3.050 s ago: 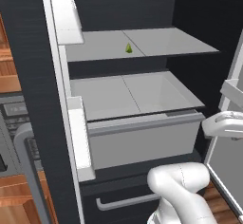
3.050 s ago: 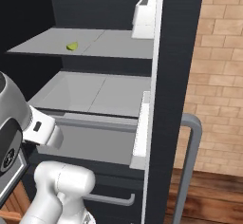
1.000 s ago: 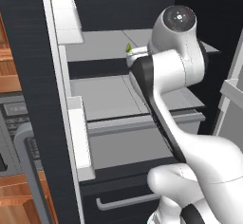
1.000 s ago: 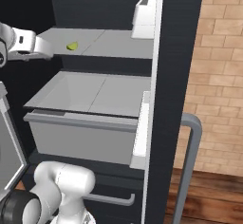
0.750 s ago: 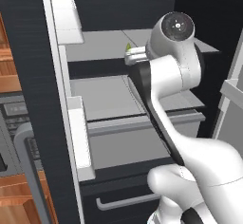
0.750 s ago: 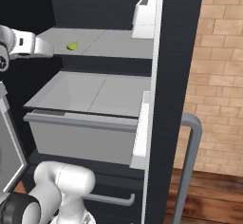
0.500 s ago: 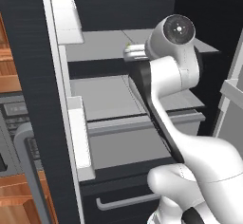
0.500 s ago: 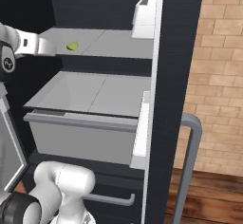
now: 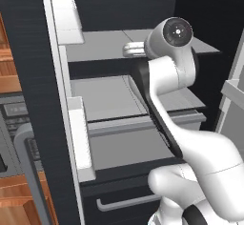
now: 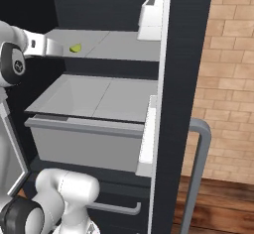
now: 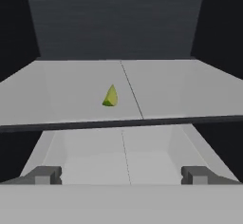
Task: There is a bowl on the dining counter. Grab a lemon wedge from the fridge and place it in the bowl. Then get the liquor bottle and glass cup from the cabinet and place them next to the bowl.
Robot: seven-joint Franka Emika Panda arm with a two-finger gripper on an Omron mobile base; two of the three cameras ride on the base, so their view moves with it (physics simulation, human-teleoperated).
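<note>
The lemon wedge (image 11: 110,96) is a small yellow-green piece lying on the upper pale grey shelf (image 11: 180,90) of the open black fridge (image 10: 183,54). In the right base view the lemon wedge (image 10: 75,48) sits just past the tip of my gripper (image 10: 60,49), with a small gap between them. The gripper (image 11: 121,175) is open wide and holds nothing, its fingertips (image 11: 45,174) level with the shelf's front edge. My hand (image 9: 136,50) covers the wedge in the left base view. The bowl, dining counter, liquor bottle, glass cup and cabinet are out of view.
Under the shelf sits a grey drawer (image 10: 84,141) with a flat lid. White door bins (image 9: 78,138) (image 10: 151,12) hang on both open doors. A grey bar handle (image 10: 198,168) and a brick wall (image 10: 230,54) stand to the right. The bottom drawer's handle (image 9: 128,201) is low in front.
The arm has risen from low by the base and stretched to the upper shelf. Over the last second the hand crept forward toward the lemon wedge, covering it in the left base view.
</note>
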